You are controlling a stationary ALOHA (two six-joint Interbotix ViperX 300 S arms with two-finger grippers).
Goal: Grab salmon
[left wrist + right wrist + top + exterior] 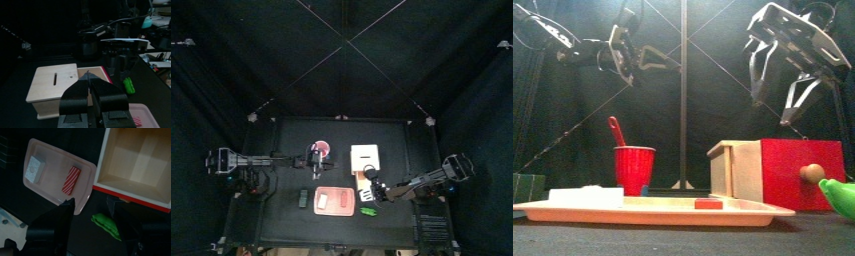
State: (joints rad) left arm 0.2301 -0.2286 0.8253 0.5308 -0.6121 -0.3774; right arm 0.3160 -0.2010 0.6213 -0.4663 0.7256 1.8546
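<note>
My right gripper (780,75) hangs above the table with its jaws spread wide and nothing between them. In its wrist view, those jaws frame the pink tray (50,158), the open-fronted wooden box (137,163) and a green item (107,225). On the tray lie a red-and-white striped strip (71,180), which I take for the salmon, and a pale block (33,168). My left gripper (91,85) has its jaws pressed together on nothing, held high near the red cup (633,168).

A robot lab: black curtains (225,60) pen a small table (291,135).
</note>
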